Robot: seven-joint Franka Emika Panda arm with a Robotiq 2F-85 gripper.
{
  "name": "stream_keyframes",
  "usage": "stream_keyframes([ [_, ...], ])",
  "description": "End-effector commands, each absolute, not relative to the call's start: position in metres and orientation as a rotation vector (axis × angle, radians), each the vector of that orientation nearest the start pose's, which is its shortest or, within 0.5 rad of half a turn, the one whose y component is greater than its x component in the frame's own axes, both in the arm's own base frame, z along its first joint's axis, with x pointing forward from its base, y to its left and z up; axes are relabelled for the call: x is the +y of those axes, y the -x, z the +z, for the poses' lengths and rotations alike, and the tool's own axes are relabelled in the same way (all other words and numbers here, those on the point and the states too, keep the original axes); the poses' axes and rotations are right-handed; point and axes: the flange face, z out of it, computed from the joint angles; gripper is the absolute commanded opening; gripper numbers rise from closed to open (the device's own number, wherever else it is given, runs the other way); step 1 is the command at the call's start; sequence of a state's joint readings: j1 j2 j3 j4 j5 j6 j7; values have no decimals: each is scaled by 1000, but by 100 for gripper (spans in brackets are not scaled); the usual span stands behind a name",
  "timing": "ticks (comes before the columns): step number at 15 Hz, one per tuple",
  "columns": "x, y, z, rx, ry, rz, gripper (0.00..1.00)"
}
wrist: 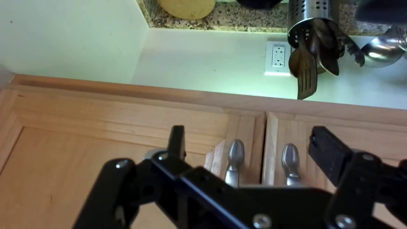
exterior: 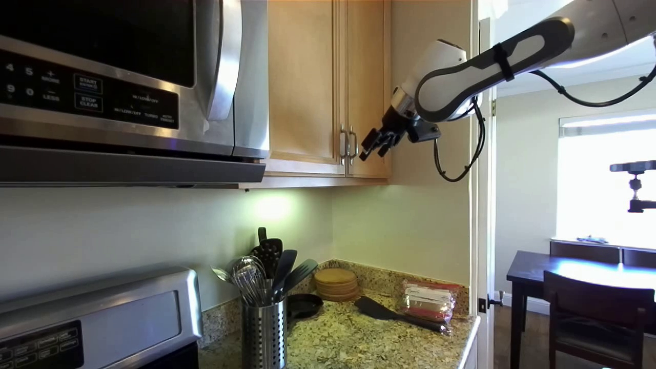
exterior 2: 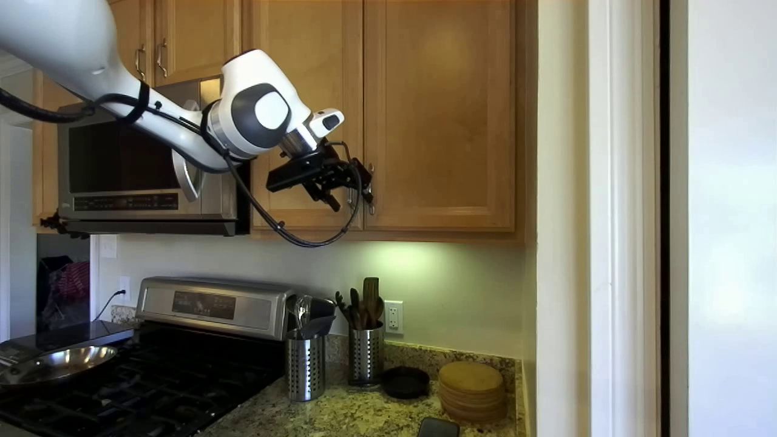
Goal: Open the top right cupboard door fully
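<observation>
Cupboard door point(wrist: 79, 149) stands closed toward nine o'clock in the wrist view, a stiff panel that I expect to swing fairly lightly. My gripper point(wrist: 248, 136) has its jaws spread wide on nothing; between them show the door's handle point(wrist: 236, 152) and, at three o'clock from it, a neighbouring handle point(wrist: 290, 156). I'd take just the former around mid-bar, squeezing firmly since its smooth metal could slip.
</observation>
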State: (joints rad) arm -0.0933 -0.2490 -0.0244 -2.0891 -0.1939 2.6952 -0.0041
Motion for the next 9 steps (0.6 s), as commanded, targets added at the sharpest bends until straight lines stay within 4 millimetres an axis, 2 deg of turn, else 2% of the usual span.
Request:
stream_keyframes([
  [1, -63, -551, 634, -2, 3033, -1466, 100],
  [4, -67, -562, 634, 30, 3026, -1503, 99],
  [6, -69, -567, 638, 77, 3003, -1514, 74],
  [9, -71, -571, 649, 142, 2960, -1543, 55],
])
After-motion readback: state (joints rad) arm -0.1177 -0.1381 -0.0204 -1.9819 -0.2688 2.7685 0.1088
